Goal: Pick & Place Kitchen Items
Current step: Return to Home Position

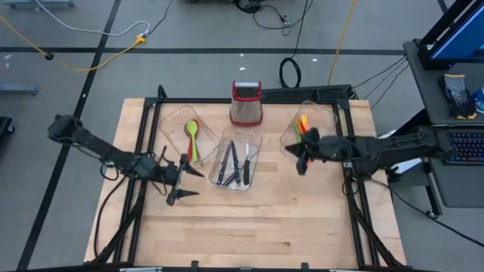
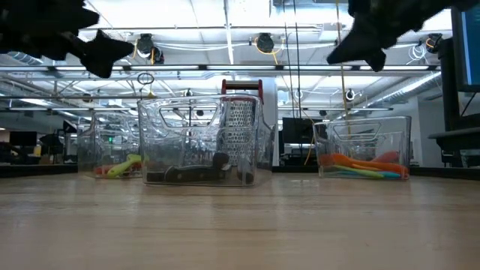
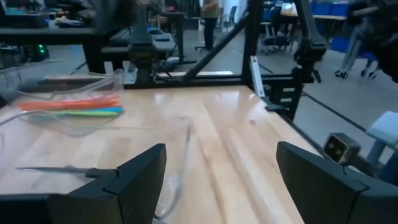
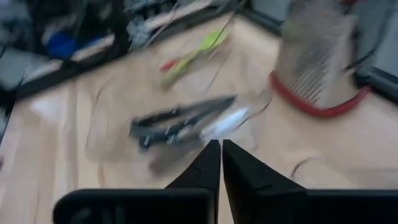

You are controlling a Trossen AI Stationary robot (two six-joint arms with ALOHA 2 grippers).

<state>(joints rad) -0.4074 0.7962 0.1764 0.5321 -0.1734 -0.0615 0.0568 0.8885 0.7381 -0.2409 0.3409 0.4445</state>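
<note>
Left gripper spread, empty, raised near knives; right gripper pressed together, raised beside orange spatula.

No legible text, label, brand, number or sign is found in any view. The blue monitor screen at the upper right of the high view carries content too small to be read. The key markings on the keyboard at the right edge of that view cannot be resolved. The small box at the lower right of the left wrist view bears marks too blurred to be read.
</note>
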